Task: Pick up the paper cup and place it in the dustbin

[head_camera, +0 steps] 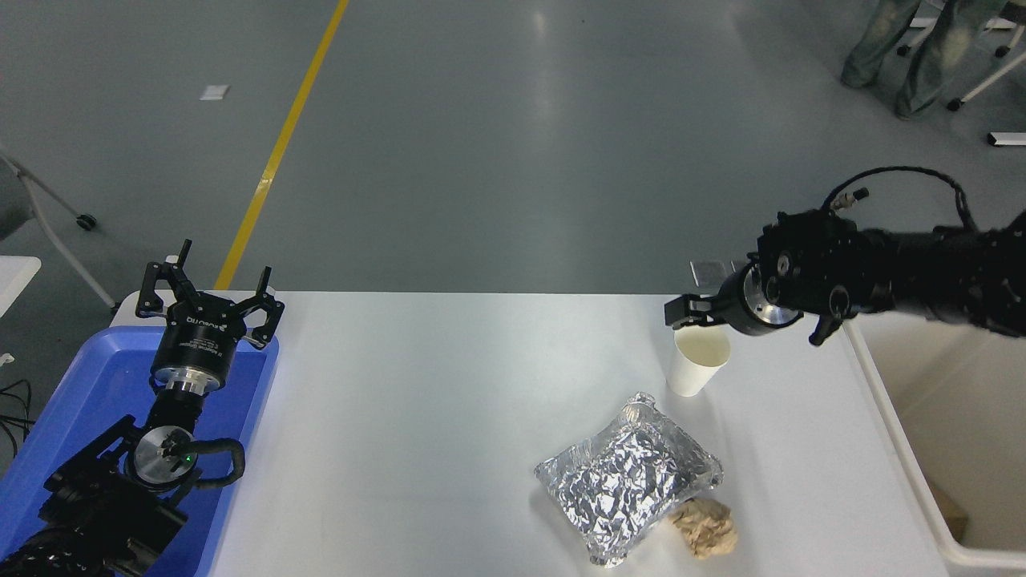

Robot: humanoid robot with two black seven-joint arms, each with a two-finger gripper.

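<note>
The paper cup (696, 365) stands upright on the white table (449, 377), right of the middle, white with a cream inside. My right arm reaches in level from the right edge. My right gripper (678, 311) points mostly down and sits just behind and above the cup's far rim; I see it edge-on. The dustbin (910, 461), a large cream-white tub, stands at the table's right end, and the right arm crosses its far rim. My left gripper (210, 298) is open and parked over the blue tray.
A crumpled foil packet (629, 477) lies in front of the cup, with a brown paper ball (705, 527) at its near right corner. A blue tray (72, 401) sits at the left end. A person's legs (906, 48) stand far back right.
</note>
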